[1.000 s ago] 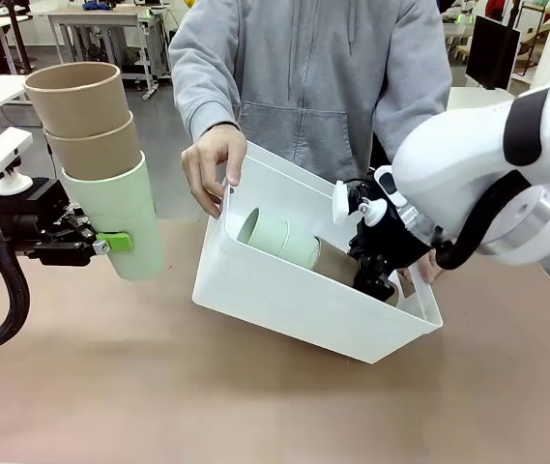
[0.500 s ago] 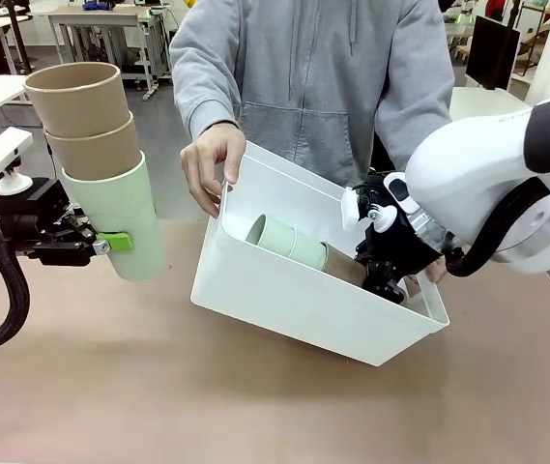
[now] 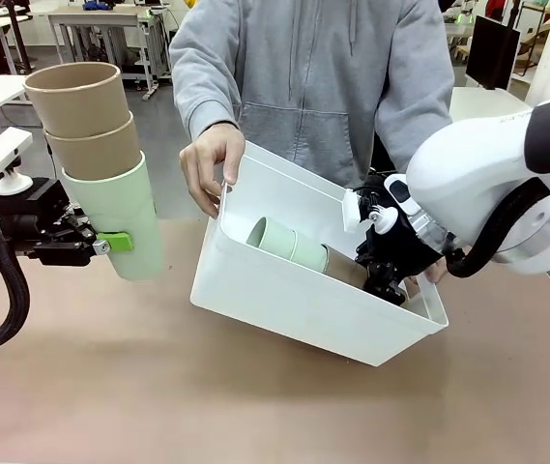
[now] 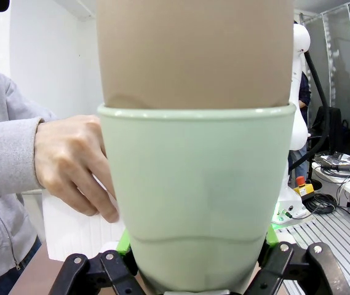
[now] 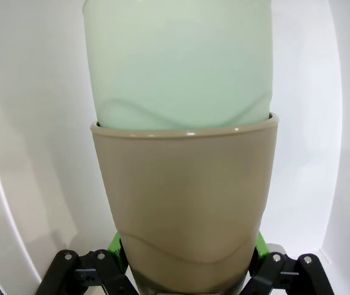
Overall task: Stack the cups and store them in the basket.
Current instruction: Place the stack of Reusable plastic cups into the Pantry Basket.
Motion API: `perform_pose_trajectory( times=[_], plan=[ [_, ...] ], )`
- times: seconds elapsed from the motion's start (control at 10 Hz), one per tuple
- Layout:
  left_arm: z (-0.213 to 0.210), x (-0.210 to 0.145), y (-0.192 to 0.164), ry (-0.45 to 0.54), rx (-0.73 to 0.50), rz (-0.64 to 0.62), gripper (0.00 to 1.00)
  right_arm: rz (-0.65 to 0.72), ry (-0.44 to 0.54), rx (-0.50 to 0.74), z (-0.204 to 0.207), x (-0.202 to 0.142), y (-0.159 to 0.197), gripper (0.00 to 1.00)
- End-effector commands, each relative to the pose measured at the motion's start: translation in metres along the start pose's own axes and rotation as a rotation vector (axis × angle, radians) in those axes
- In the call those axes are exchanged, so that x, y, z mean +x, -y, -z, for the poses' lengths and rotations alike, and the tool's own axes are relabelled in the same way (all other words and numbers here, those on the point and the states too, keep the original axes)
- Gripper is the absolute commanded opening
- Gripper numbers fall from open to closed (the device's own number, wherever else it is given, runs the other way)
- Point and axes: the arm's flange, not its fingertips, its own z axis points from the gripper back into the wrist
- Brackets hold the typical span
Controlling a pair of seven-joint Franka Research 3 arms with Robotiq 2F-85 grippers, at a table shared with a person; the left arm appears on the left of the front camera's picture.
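Left pincer (image 3: 110,244): closed on the lower part of a tall matte pale mint green tumbler (image 3: 120,217), green pads pressed against opposite sides of its wall. Same grip low in the left wrist view (image 4: 196,261), with the mint wall (image 4: 196,196) rising straight up between the fingers.
Left stack: upright, mouths up. Two tan-brown tumblers (image 3: 96,150) nested one inside the other in the mint green tumbler, rims stepped upward. Tan wall (image 4: 196,49) above the mint rim in the wrist view.
Left stack position: at the left side of the pale brown counter (image 3: 110,387), seemingly lifted clear of it, left of the basket and apart from it.
Right pincer (image 3: 381,280): down inside the basket at its right end, shut on the base end of a tall matte tan-brown tumbler (image 3: 344,269). Green pads on either side of the tan wall (image 5: 187,196) in the right wrist view (image 5: 190,261).
Right stack: lying on its side inside the basket, mouths towards the basket's left end. Two mint green tumblers (image 3: 289,242) nested in the tan-brown tumbler and sticking out past its rim (image 5: 178,61).
Basket: white rectangular plastic basket (image 3: 294,309) with smooth solid walls and rolled rim, tilted, far side raised, opening turned towards the robot's side, near lower edge on the counter. White inner wall (image 5: 27,153) behind the stack.
Person's hand (image 3: 207,169): gripping the basket rim at its far left corner. Just beside the mint green tumbler in the left wrist view (image 4: 76,163).
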Motion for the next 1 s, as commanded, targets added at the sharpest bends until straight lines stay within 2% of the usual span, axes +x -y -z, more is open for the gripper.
perform_pose_trajectory(
  times=[0.0,0.2,0.6,0.7,0.9],
  plan=[
    [0.000,0.004,0.001,0.008,-0.005,0.015,0.85,0.000,0.000,0.000,0.000,0.000,0.000,0.84],
    [0.000,0.004,0.001,0.008,-0.005,0.015,0.85,0.080,-0.057,-0.037,0.022,0.013,0.010,0.84],
    [0.000,0.004,0.001,0.008,-0.005,0.015,0.85,0.082,-0.102,-0.053,0.047,0.022,0.022,0.84],
    [0.000,0.004,0.001,0.008,-0.005,0.015,0.85,0.076,-0.117,-0.055,0.051,0.024,0.024,1.00],
    [0.000,0.004,0.001,0.008,-0.005,0.015,0.85,0.063,-0.131,-0.045,0.051,0.024,0.027,1.00]
  ],
)
